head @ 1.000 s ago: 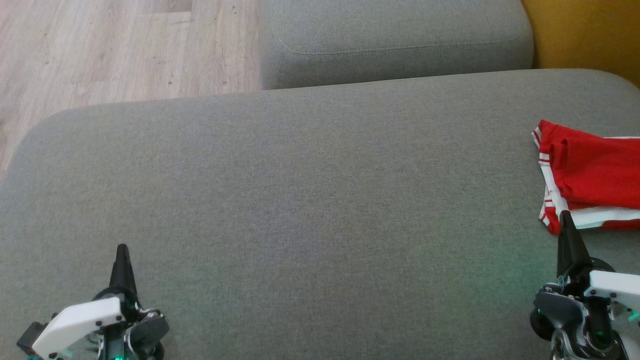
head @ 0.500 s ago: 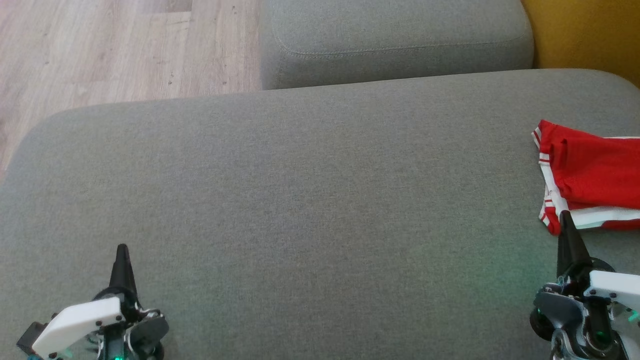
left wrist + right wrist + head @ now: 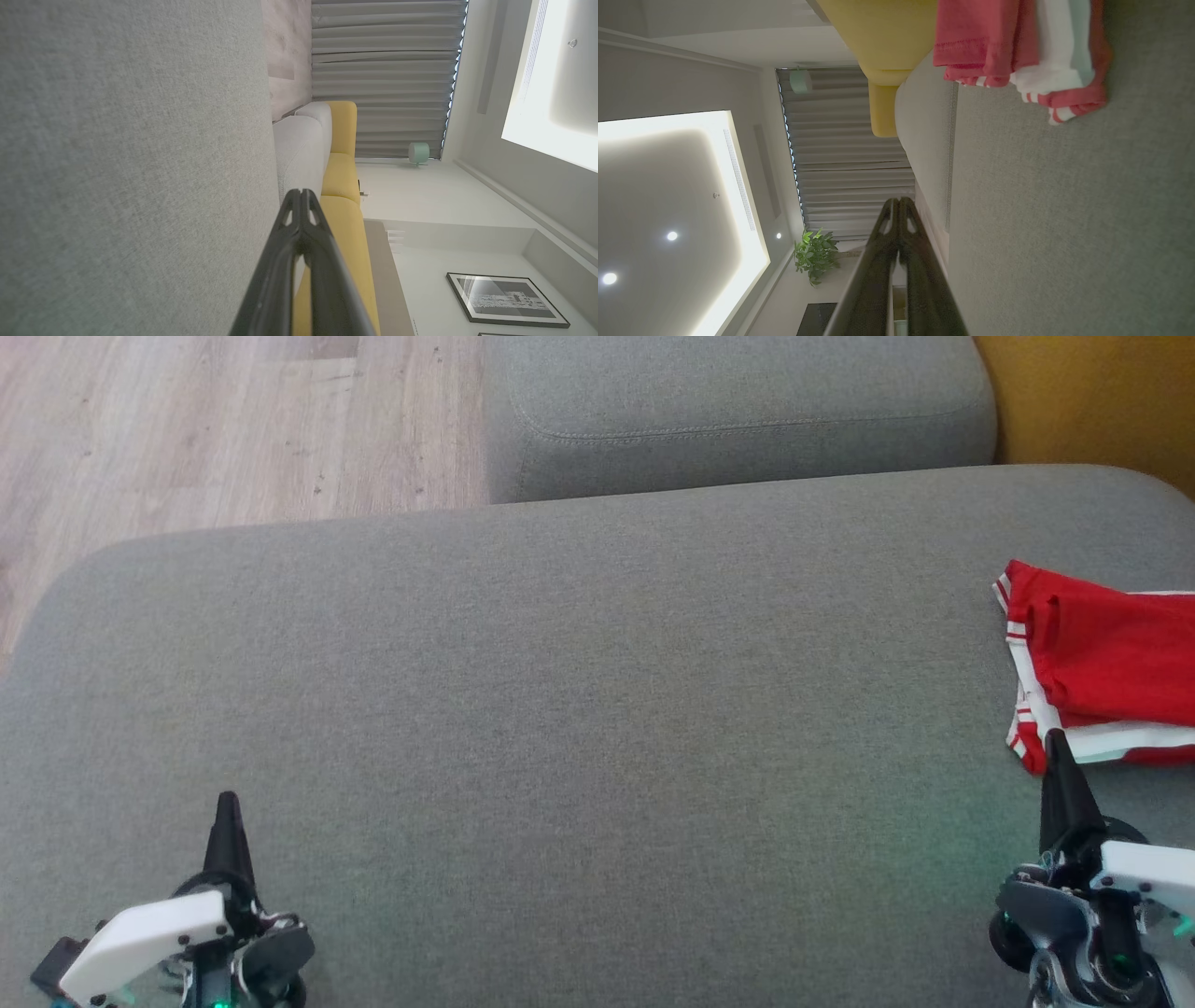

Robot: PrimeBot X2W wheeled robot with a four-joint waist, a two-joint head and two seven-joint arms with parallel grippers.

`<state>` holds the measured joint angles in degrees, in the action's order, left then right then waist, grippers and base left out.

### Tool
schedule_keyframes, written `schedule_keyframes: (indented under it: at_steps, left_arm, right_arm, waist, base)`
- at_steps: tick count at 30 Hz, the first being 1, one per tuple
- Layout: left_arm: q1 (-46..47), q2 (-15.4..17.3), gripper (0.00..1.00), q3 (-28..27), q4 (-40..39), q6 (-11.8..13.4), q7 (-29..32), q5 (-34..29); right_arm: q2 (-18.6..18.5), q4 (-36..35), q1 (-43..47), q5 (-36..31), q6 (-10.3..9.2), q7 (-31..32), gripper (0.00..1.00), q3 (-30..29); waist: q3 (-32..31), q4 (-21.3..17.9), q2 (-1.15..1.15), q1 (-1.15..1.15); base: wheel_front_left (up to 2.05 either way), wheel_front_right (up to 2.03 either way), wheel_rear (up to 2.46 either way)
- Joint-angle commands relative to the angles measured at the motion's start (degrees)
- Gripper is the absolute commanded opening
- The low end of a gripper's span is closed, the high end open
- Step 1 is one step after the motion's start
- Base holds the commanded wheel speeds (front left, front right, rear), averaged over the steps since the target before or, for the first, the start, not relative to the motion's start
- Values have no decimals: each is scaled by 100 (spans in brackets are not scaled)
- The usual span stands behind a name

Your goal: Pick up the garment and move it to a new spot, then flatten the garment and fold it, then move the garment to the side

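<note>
Distantly, leafy plant [image 3: 815,254] past right hand [image 3: 899,200].

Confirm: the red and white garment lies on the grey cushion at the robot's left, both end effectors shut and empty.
Wrong side. The head view shows the garment on the grey cushion at the robot's right, near the right end effector; it and the left end effector are shut and empty.
</note>
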<state>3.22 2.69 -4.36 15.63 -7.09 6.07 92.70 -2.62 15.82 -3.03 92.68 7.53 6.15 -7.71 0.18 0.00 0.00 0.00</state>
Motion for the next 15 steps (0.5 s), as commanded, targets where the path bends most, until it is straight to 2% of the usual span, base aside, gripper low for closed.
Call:
schedule_keyframes:
  at_steps: [1, 15]
  left_arm:
    - [297, 22, 0, -219, -159, -40, 44, -56]
    - [297, 21, 0, -220, -159, -40, 44, -56]
  right_arm:
    - [-28, -179, -316, -54, -4, 36, 0, 116]
    - [-28, -179, -316, -54, -4, 37, 0, 115]
  waist:
    - [0, 0, 0, 0]
    - [0, 0, 0, 0]
  base:
    - [0, 0, 0]
    - [0, 0, 0]
